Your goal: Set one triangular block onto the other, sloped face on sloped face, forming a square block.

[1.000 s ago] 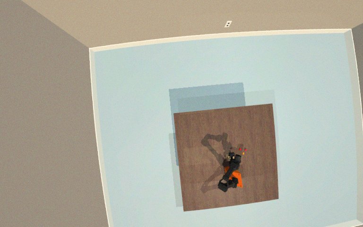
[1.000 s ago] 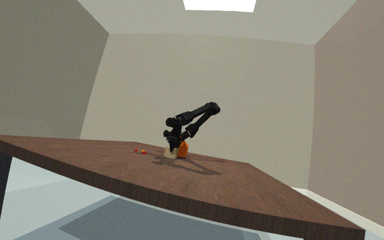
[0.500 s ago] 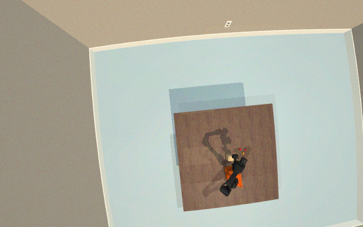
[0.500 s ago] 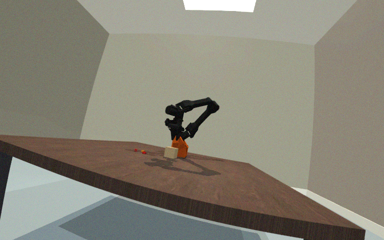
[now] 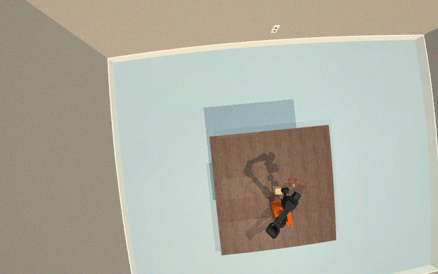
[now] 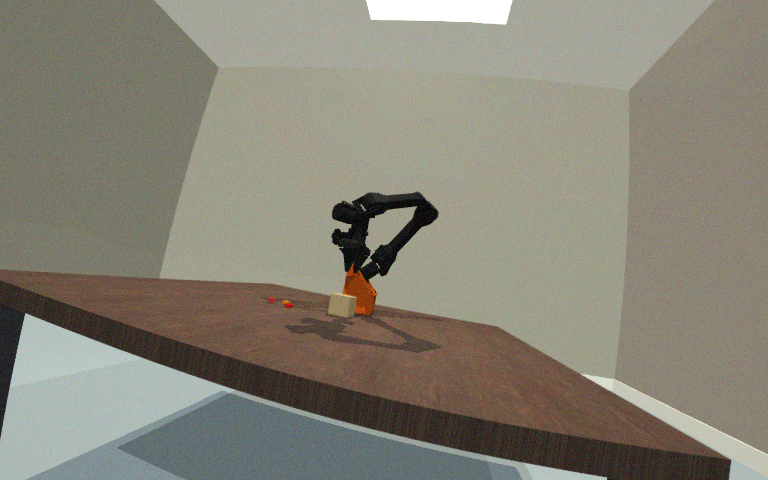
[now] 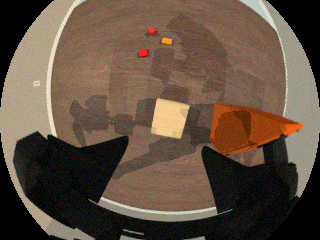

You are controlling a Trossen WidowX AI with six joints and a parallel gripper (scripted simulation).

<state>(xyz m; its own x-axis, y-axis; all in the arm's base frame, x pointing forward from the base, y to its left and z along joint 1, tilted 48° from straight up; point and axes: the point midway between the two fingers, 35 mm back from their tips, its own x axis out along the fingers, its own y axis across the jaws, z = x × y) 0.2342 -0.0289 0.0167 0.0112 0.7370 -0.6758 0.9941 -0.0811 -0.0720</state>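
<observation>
The gripper point(image 7: 163, 160) is hanging wide open with nothing between its fingers, which are filling the lower part of the wrist view. Just above them, at frame centre, the tan square block point(image 7: 168, 119) is sitting on the wooden table point(image 7: 100, 60). The arm's own orange base is just right of it. Three small red and orange bits point(image 7: 152, 31) are resting near the upper middle, close together.

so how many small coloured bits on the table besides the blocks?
3. Two red bits and one orange bit, clustered on the table beyond the tan block. The arm may hide others.
</observation>
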